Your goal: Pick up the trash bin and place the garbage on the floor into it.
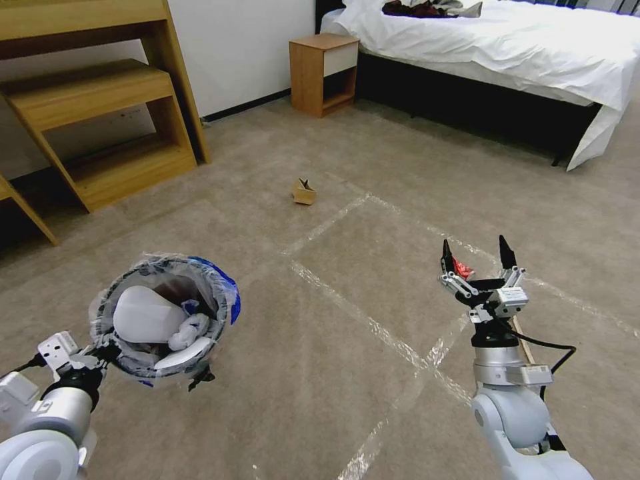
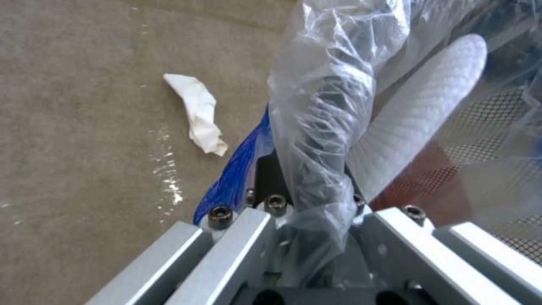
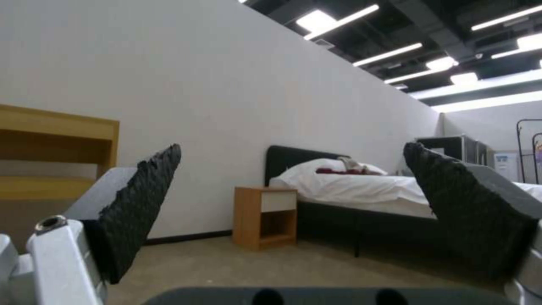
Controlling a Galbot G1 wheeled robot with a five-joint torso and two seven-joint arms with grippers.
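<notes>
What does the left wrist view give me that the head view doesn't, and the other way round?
Left wrist only: a crumpled white tissue on the floor beside the bin.
Head only: the right gripper open and raised, a red wrapper behind it, a cardboard scrap farther off.
Both: the left gripper clamped on the trash bin rim, a white slipper inside.

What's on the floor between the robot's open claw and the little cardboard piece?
In the head view, only bare carpet crossed by shiny tape strips lies between the right gripper and the cardboard scrap.
</notes>
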